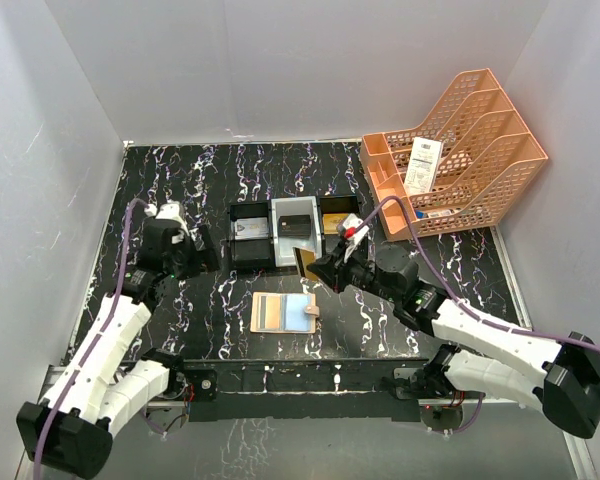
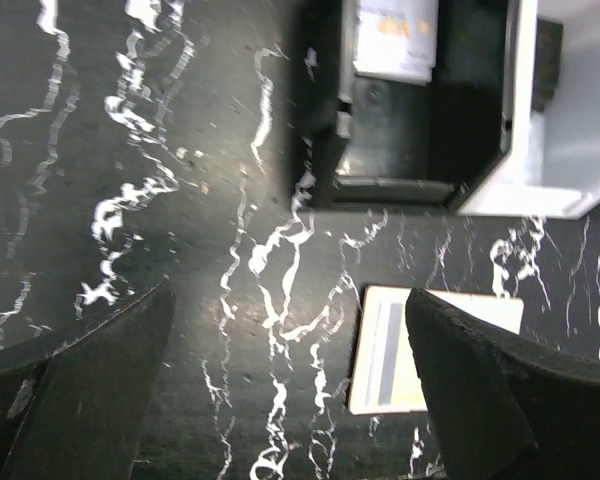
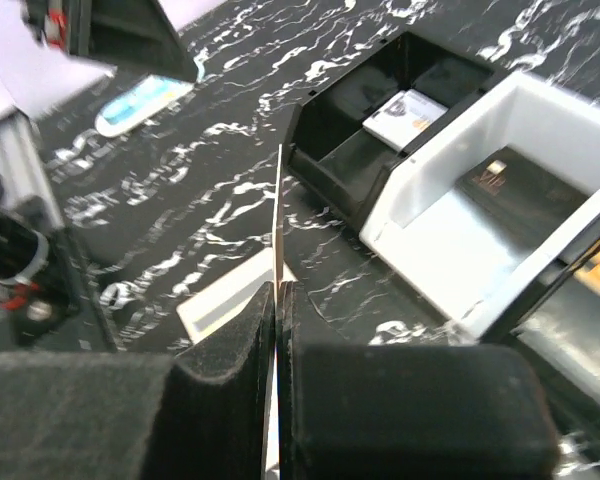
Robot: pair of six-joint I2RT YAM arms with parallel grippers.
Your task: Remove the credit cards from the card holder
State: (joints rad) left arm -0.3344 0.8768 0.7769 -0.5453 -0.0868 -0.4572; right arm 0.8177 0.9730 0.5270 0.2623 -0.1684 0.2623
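Observation:
The tan card holder [image 1: 285, 312] lies open and flat on the black marbled table, pale slots up. My right gripper [image 1: 318, 270] hovers just behind it, shut on a gold credit card [image 1: 304, 263]. The right wrist view shows that card [image 3: 280, 210] edge-on between the closed fingers [image 3: 240, 360], with the card holder [image 3: 225, 295] below. My left gripper [image 1: 207, 252] is open and empty over bare table, left of the tray. In its wrist view the left gripper [image 2: 290, 340] has the card holder [image 2: 385, 350] partly hidden behind the right finger [image 2: 480, 390].
A three-compartment tray [image 1: 276, 262] stands behind the card holder. It holds a silvery card [image 1: 251, 229] on the left, a black card [image 1: 294, 225] in the middle and a gold one [image 1: 335, 222] on the right. An orange file rack [image 1: 470, 165] with a white receipt [image 1: 422, 165] fills the back right.

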